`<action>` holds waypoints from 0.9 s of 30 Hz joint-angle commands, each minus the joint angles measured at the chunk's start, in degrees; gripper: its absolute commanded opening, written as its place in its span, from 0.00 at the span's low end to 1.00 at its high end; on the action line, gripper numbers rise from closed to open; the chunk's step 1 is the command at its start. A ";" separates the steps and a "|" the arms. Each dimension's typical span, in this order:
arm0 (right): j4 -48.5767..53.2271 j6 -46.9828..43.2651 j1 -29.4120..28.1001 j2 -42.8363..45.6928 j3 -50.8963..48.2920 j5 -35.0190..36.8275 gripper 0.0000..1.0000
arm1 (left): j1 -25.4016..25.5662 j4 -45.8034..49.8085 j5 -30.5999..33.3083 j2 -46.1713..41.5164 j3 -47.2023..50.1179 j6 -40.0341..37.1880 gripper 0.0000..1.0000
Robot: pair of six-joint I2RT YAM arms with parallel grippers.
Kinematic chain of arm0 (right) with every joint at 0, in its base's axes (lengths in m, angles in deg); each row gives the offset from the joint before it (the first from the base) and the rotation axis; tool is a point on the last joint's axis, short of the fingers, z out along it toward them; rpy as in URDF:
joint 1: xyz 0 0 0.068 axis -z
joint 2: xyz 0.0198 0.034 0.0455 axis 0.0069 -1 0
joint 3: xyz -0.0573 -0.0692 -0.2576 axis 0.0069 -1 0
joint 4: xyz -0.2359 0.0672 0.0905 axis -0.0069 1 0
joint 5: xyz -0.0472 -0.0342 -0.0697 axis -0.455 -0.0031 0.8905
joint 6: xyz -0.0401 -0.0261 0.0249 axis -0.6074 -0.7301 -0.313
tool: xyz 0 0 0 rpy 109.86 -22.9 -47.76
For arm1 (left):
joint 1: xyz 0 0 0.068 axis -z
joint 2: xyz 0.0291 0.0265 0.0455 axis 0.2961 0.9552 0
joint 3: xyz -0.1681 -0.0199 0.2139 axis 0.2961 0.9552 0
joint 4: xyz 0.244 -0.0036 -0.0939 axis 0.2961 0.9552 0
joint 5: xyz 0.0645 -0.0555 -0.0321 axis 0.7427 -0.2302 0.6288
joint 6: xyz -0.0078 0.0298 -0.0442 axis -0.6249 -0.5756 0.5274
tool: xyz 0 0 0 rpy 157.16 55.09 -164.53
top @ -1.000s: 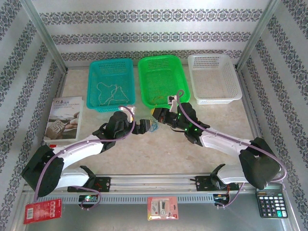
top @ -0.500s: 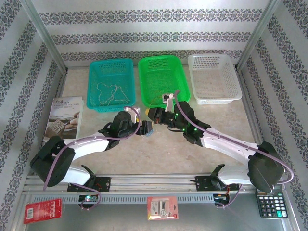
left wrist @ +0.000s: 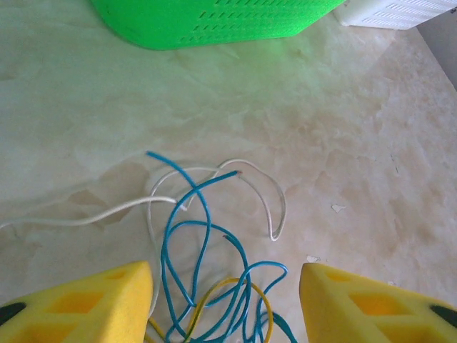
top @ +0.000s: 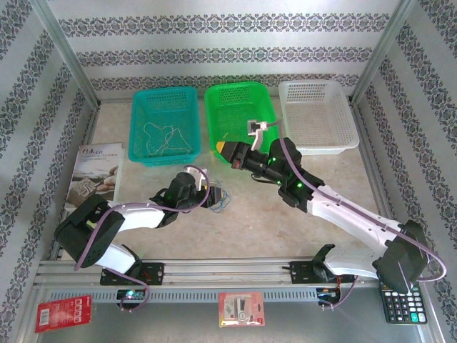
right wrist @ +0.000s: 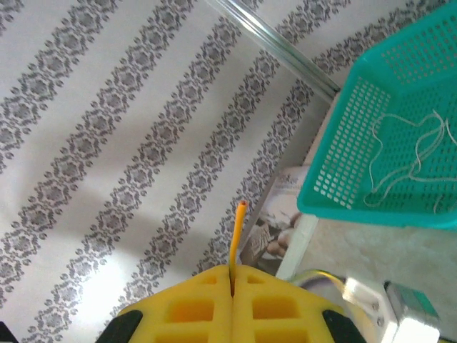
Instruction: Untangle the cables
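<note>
Yellow foam fingers of the right gripper (right wrist: 232, 275) are pressed flat together on a yellow-orange cable (right wrist: 236, 236), whose short end sticks up between them. Against a second ago, this gripper (top: 226, 151) has drawn away from the left one and moved up the top view, to the near rim of the green basket (top: 238, 87). The left gripper (top: 214, 195) has slid a little lower, at centre left. Its fingers (left wrist: 86, 304) stand apart, unclenched, in the bottom corners of the left wrist view, with the tangle lying on the table (left wrist: 371, 157) between them. In that tangle a blue cable (left wrist: 170, 168) loops several times over itself, a cream-white cable (left wrist: 280, 199) arches beside its upper part, and a yellow cable (left wrist: 243, 283) curls low between the fingers. More cream-white cords (top: 163, 137) lie loose in the teal basket (top: 166, 91), upper left of the top view.
</note>
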 commanded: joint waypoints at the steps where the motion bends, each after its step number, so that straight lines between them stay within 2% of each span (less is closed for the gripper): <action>1: 0.05 -1.22 1.06 1.16 3.06 -0.25 0.00 | 0.12 -4.45 -0.84 0.78 1.38 1.31 0.56; 10: 4.47 -4.03 5.86 0.01 7.50 0.49 0.00 | 0.09 -4.25 -1.73 -1.93 2.34 2.72 0.59; 13: 6.02 -5.05 8.70 -1.74 8.42 0.80 0.00 | 0.12 -2.96 -1.89 -4.79 2.06 3.29 0.65; 20: 8.18 -7.51 14.91 -10.65 11.84 1.60 0.00 | 0.14 0.71 0.34 -11.79 0.91 4.49 0.87; 23: 8.42 -7.51 17.12 -15.54 13.50 0.78 0.00 | 0.09 6.53 3.58 -14.63 -1.04 5.84 0.95; 27: 9.45 -9.21 18.59 -21.12 15.84 0.74 0.00 | 0.09 14.65 6.61 -17.70 -4.05 6.13 1.00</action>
